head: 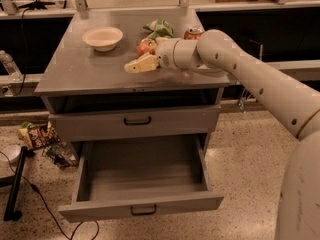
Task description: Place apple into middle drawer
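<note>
The apple [146,46], small and red with orange patches, sits on the grey cabinet top [90,71], right of centre. My gripper [137,64] hovers low over the top, around the apple, pointing left; whether it touches the apple I cannot tell. The white arm [235,64] reaches in from the right. The middle drawer [142,208] is pulled out wide below, its grey inside bare, its black bar handle facing me. The matching drawer front [135,122] above it is shut.
A white bowl [102,37] stands at the back left of the top. A green bag [160,28] and a red soda can [193,33] lie behind the apple. Snack packets [35,134] and a black cable [30,189] lie on the floor at the left.
</note>
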Controlling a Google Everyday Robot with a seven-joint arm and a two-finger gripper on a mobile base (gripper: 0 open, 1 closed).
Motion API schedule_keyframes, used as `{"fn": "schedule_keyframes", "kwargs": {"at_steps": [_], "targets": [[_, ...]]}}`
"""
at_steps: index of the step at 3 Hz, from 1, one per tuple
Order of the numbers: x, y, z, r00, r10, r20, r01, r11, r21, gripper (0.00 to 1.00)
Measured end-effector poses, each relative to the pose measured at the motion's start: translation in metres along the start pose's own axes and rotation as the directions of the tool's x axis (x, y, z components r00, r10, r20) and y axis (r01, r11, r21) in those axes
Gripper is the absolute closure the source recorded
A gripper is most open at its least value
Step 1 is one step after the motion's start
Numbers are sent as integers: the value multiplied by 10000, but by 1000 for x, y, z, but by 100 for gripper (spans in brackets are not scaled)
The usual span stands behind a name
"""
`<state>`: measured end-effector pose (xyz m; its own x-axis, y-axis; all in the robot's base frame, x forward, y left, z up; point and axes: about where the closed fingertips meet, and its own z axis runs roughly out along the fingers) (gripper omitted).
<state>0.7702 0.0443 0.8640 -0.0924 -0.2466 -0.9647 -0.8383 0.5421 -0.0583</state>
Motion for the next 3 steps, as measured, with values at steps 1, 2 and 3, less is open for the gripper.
{"fn": "schedule_keyframes", "kwargs": {"at_steps": [1, 2, 3], "targets": [[1, -14, 15, 9999, 32, 140, -34, 9998, 177, 0], [3, -22, 24, 9997, 69, 247, -75, 9997, 242, 17], [7, -25, 29, 9998, 6, 197, -13, 9994, 348, 41]]}}
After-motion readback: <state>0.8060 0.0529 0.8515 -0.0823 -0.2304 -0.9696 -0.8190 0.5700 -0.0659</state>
